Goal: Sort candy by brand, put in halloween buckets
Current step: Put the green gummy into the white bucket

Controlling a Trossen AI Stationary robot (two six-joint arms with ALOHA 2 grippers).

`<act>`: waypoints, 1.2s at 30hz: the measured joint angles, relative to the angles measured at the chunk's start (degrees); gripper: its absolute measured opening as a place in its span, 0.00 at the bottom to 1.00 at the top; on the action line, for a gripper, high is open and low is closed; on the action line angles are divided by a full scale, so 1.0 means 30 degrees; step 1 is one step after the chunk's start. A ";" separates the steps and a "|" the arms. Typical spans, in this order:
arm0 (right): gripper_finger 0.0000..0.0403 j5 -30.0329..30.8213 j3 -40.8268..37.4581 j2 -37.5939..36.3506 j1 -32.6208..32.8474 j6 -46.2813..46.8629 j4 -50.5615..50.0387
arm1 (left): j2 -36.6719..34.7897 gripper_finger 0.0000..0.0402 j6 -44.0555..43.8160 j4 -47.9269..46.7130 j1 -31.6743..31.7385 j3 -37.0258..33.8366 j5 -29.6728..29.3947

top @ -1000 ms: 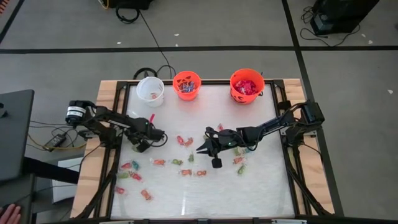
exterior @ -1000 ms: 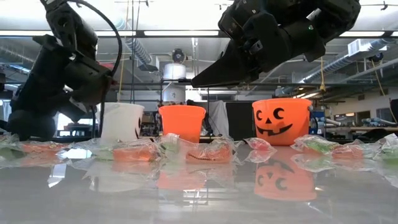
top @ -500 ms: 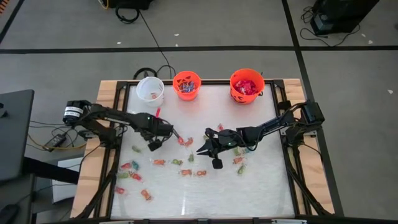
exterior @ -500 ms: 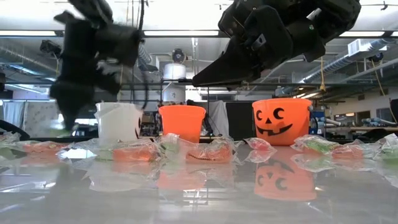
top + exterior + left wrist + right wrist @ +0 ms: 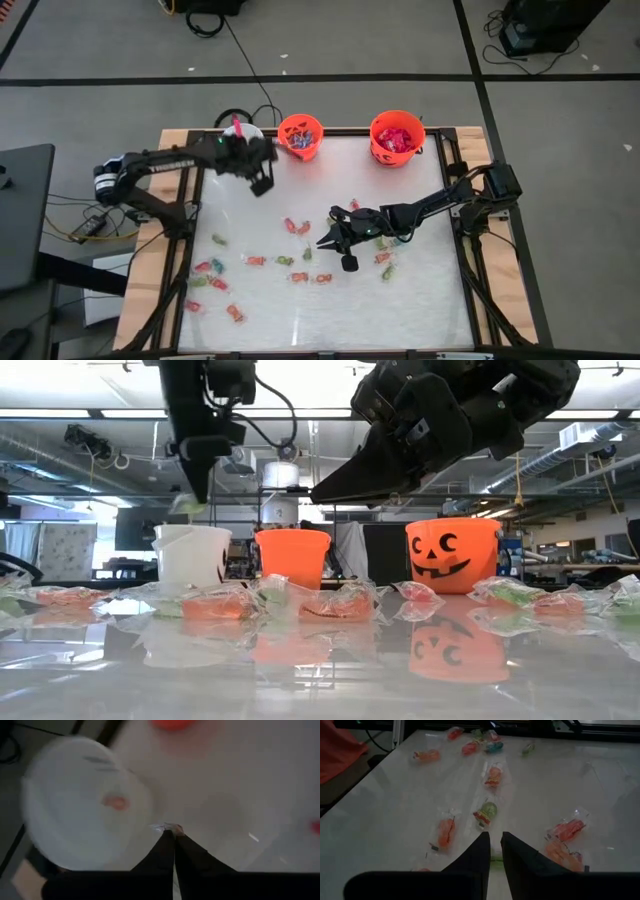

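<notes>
My left gripper (image 5: 262,184) hangs raised just in front of the white bucket (image 5: 243,143), shut on a small candy in a clear wrapper (image 5: 167,827) that looks greenish in the low view (image 5: 190,505). The white bucket (image 5: 75,805) has a pink piece inside. Beside it at the far edge stand the small orange bucket (image 5: 300,137) and the larger orange bucket (image 5: 397,138), both with candy in them. My right gripper (image 5: 323,240) hovers over mid-table, slightly open (image 5: 494,842), nothing between its fingers. Loose candy (image 5: 285,261) lies scattered on the table. My left gripper pinches the small wrapped candy (image 5: 168,826) at the very ends of its two shut fingers. The fingers slant steeply down. The candy hangs below the tips, lifted clear of the table, about level with the white bucket's rim (image 5: 192,528).
More wrapped pieces (image 5: 383,258) lie at the table's near left (image 5: 210,280) and beside the right gripper. The table's wooden frame (image 5: 170,140) runs behind the buckets. The glossy tabletop (image 5: 330,320) is bare toward the near edge.
My left gripper has risen from the tabletop near the scattered candy and swung toward the far edge, ending high beside the white bucket with the small candy lifted clear. It has also tipped more steeply downward.
</notes>
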 joint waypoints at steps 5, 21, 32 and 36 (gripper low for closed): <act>0.15 0.0035 0.0000 0.0000 0.0000 0.0000 0.0002 | 0.0002 0.02 0.1664 0.0459 0.2993 0.0864 -0.0099; 0.15 0.0044 0.0000 0.0000 0.0044 0.0159 -0.0256 | 0.0075 0.33 0.2492 0.3579 0.6729 -0.1491 -0.0128; 0.15 0.0044 0.0000 0.0000 0.0051 0.0131 -0.0268 | -0.2030 0.41 0.1396 0.3395 0.2504 -0.1489 -0.0156; 0.15 0.0044 0.0000 0.0000 0.0051 0.0124 -0.0268 | -0.2992 0.41 -0.0103 0.2646 -0.0428 -0.1532 0.0906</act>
